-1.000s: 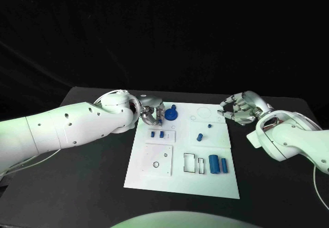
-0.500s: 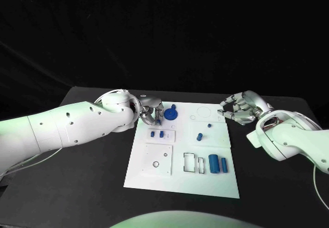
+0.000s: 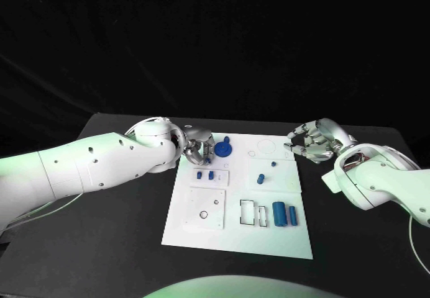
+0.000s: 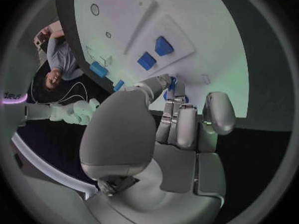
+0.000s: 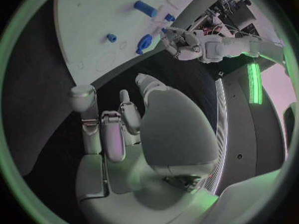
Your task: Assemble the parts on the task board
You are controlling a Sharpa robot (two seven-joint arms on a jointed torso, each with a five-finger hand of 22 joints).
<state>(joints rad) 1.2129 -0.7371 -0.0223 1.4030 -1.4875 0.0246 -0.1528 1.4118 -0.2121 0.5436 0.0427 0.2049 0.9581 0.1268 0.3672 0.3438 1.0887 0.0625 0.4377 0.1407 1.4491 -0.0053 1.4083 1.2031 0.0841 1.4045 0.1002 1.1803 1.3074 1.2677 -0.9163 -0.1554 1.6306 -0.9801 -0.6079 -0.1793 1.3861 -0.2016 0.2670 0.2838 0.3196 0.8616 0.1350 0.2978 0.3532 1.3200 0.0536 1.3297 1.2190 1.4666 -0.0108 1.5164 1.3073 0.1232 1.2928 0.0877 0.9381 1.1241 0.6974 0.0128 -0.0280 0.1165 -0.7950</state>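
left robot hand (image 3: 197, 149) w/ fingers pinched narrow on a small blue plastic part (image 4: 171, 83) at the far-left corner of the white flat task board (image 3: 235, 239), right robot hand (image 3: 309, 141) curled in holding nothing off the far-right edge, imo the part could slip or go in crooked bc fingertips hide it.

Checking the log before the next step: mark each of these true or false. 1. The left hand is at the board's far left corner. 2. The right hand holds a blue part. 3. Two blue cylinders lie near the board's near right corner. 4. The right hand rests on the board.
1. True: the left hand is at the far left corner of the board, by a round blue part.
2. False: the right hand holds nothing, fingers curled.
3. True: two cylinders lie there side by side.
4. False: it is beside the board's right edge, over the table.
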